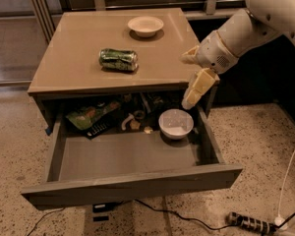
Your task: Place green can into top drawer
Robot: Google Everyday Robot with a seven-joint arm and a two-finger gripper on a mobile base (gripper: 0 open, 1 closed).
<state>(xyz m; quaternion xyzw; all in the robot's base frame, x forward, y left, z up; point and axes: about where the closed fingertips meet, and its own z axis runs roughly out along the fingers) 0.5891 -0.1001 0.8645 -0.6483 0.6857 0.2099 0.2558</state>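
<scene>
The green can lies on its side on the tan cabinet top, left of centre. The top drawer is pulled out wide below it, with a bare grey floor in its front half. My gripper hangs at the cabinet's right front corner, right of the can and apart from it, above the drawer's right rear part. It is open and empty. One finger points left over the top's edge and the other points down.
A white bowl stands at the back of the cabinet top. In the drawer's rear are a white bowl, a flat green snack bag and small clutter. A power strip and cables lie on the floor at the front right.
</scene>
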